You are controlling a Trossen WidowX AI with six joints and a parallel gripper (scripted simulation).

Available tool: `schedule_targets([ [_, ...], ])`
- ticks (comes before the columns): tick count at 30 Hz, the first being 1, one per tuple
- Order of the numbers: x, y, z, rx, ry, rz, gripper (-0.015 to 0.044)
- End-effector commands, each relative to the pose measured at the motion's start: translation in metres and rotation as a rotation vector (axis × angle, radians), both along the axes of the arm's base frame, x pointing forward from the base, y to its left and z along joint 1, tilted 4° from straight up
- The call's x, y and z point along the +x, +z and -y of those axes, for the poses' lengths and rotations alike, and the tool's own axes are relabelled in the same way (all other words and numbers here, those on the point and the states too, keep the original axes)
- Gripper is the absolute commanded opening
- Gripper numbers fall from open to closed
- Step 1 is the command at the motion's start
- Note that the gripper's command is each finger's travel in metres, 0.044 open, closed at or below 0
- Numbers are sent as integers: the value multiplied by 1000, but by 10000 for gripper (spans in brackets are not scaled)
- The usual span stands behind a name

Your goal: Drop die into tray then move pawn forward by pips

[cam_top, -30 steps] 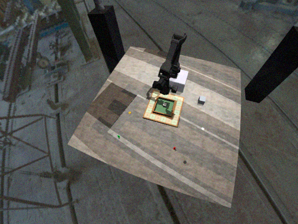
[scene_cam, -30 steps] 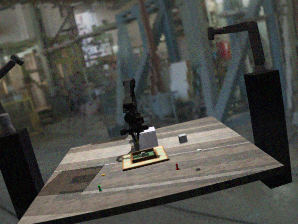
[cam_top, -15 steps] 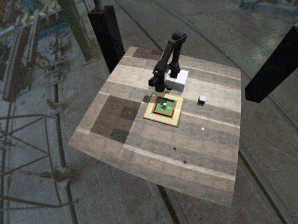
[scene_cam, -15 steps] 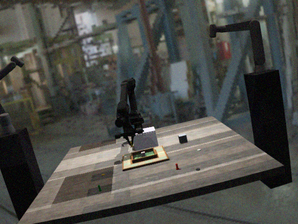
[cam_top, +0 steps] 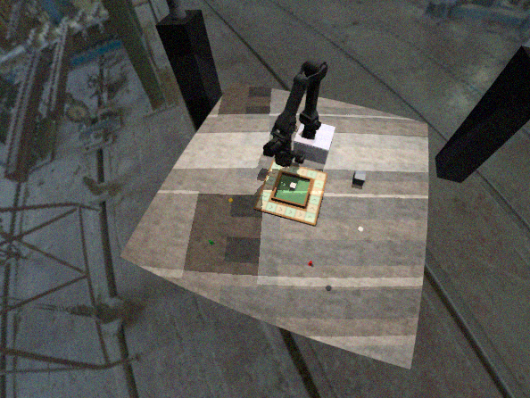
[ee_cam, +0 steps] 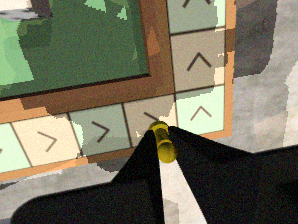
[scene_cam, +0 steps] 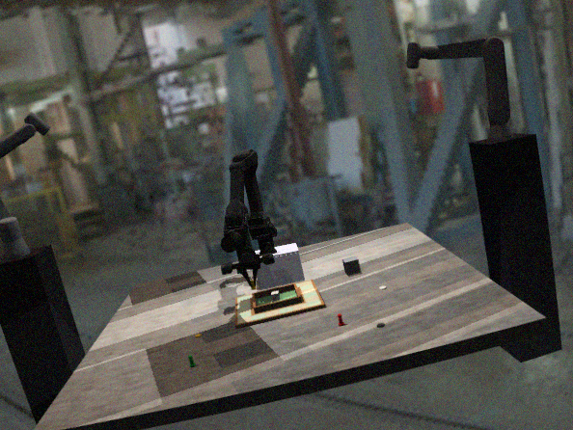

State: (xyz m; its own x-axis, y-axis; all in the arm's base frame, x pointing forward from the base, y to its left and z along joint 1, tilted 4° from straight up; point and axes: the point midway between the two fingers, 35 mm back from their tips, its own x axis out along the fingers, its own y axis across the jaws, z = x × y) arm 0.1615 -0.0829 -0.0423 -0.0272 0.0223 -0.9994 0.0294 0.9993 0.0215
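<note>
Several loose bits lie scattered on the table [cam_top: 379, 250] away from the board [cam_top: 318, 213]: a red pawn [cam_top: 310, 263], a green pawn [cam_top: 211, 242], a small yellow disc [cam_top: 230, 200], a white disc [cam_top: 360, 228], a dark disc [cam_top: 328, 288], and a grey cube [cam_top: 359, 178] off to one side of the board. All sit well apart from the arm's reach line. White pedestal block [cam_top: 322, 142] under the arm's foot, just behind the board. Black pillars at the table's edges.

Gripper [ee_cam: 161, 145]: fingers nearly together, pinching a small yellow pawn [ee_cam: 163, 141] by its stem. Pawn rides low over the board's outer ring of arrow squares, near a corner; whether its base touches the square I cannot tell.

Die [cam_top: 293, 185]: white, resting inside the green tray [cam_top: 282, 192] at the board's centre.

Views differ. Wrist view gives the pawn, the arrows and the tray's brown rim close up, but the die is cut off at its top-left corner. Top view shows die and tray plainly, yet the arm's bulk hides the pawn. Exterior view shows the gripper [scene_cam: 253, 282] pointing straight down at the board's near-pedestal edge [scene_cam: 241, 309], die [scene_cam: 275, 292] only a pale fleck.
</note>
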Motion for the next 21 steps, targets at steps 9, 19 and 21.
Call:
schedule_targets([
  [9, -6, -15, -2, 5, 5, -16, 0],
  [19, -7, -29, -3, 5, 5, -17, 0],
  [21, -2, -24, -1, 0, 0, -1, 26],
])
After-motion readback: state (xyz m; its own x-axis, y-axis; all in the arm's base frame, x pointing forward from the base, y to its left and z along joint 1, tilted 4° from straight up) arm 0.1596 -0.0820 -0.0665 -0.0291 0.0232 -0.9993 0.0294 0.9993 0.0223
